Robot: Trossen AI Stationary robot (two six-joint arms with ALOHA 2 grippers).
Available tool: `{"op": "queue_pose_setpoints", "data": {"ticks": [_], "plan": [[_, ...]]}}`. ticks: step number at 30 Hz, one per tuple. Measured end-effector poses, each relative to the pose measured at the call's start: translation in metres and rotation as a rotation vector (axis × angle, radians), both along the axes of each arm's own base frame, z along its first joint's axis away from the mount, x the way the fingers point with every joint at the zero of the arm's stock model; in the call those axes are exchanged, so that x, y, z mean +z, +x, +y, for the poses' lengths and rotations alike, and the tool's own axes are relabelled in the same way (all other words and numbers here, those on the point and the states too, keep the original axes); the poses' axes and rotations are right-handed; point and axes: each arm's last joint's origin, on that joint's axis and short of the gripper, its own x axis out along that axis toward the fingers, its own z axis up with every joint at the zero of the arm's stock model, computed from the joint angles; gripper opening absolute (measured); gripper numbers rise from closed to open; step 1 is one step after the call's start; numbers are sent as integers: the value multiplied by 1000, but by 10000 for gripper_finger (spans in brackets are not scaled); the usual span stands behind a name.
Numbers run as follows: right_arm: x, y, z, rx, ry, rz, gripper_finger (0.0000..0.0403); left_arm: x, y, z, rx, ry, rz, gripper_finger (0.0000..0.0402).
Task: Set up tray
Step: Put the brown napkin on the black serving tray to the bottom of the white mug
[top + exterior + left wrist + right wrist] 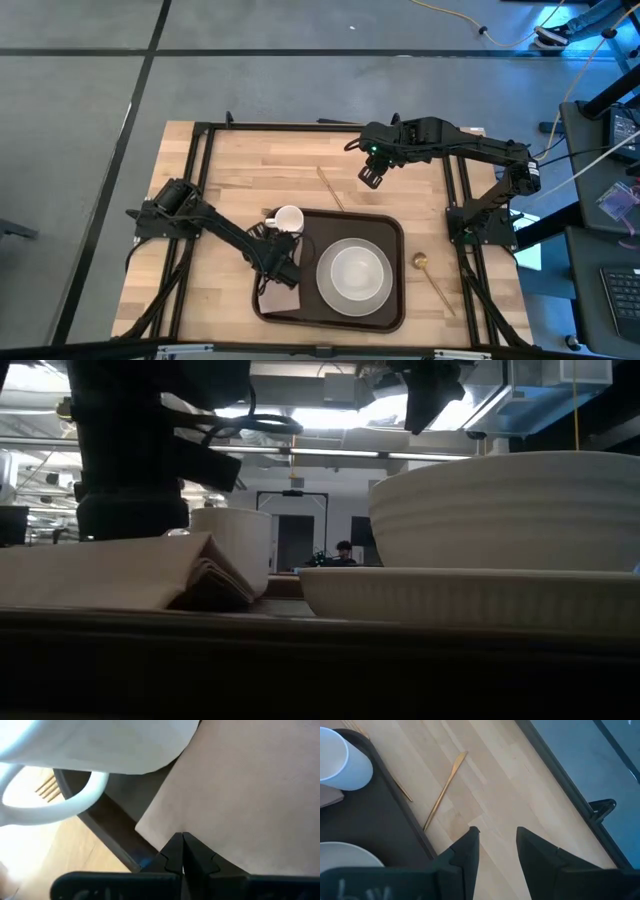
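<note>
The dark brown tray (392, 300) lies at the table's near middle. On it stand a white bowl on a plate (353, 273) (505, 510), a white mug (288, 220) (238, 545) at its far left corner, and a folded tan napkin (280, 296) (100, 575) at its left end. My left gripper (281, 264) (182, 841) is shut, low over the napkin, just near of the mug. My right gripper (372, 178) (493, 837) hangs open above bare table beyond the tray's far edge, touching nothing. My left gripper comes down from above with its shut fingertips (192, 851) at the napkin's top face, close to its edge (157, 822) beside the mug handle (55, 805). Whether the tips touch the cloth or pinch a layer, I cannot tell. The napkin lies flat in the tray.
A gold knife (331, 188) (445, 787) lies on the wood just beyond the tray's far rim. A gold spoon (432, 276) lies right of the tray. Gold fork tines (47, 790) show by the mug. Black frame rails (200, 170) run along both table sides.
</note>
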Motion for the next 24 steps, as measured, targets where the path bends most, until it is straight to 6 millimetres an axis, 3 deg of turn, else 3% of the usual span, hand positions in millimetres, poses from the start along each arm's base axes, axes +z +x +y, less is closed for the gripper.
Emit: {"op": "queue_pose_setpoints", "data": {"ticks": [5,12,16,19,24], "plan": [[0,0,0,1,0,4,132,8,-1,0,2,-31,-12,3],[0,-1,0,3,1,13,132,65,-18,-4,-21,-70,-220,3],[0,-1,0,3,1,13,132,94,-23,-17,-229,-147,-351,1],[-1,-1,0,4,1,15,132,96,-26,-21,-303,-229,-314,3],[0,-1,0,2,1,14,132,78,-13,-34,-419,-303,-288,1]]}}
